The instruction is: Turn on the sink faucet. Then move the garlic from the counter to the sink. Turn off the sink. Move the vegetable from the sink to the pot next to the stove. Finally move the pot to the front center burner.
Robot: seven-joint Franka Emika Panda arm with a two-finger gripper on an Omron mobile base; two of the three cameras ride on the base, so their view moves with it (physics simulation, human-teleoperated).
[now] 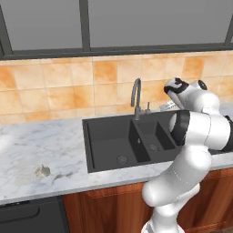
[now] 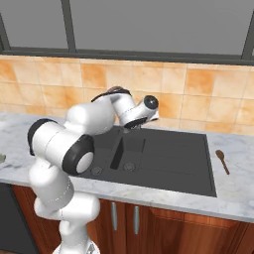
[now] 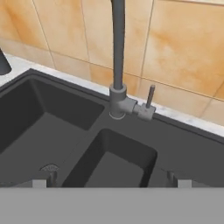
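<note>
The dark grey gooseneck sink faucet [image 3: 118, 57] rises behind the black double sink [image 1: 98, 141], and its small lever handle [image 3: 150, 97] stands upright on the right of its base. I see no stream under the spout [image 1: 135, 95]. My gripper [image 3: 110, 179] hangs open over the narrower bowl [image 3: 120, 168], short of the faucet and touching nothing. My hand [image 2: 143, 112] reaches in over the sink [image 2: 168, 156]. The garlic [image 1: 43, 170], a small cream-white bulb, lies on the marble counter [image 1: 41, 145] left of the sink. The pot and the stove are out of view.
A wooden spoon [image 2: 222, 161] lies on the counter right of the sink. A dark rounded object [image 3: 3, 63] stands at the back left of the sink in the hand view. Orange wall tiles [image 1: 59, 86] and a window rise close behind the faucet.
</note>
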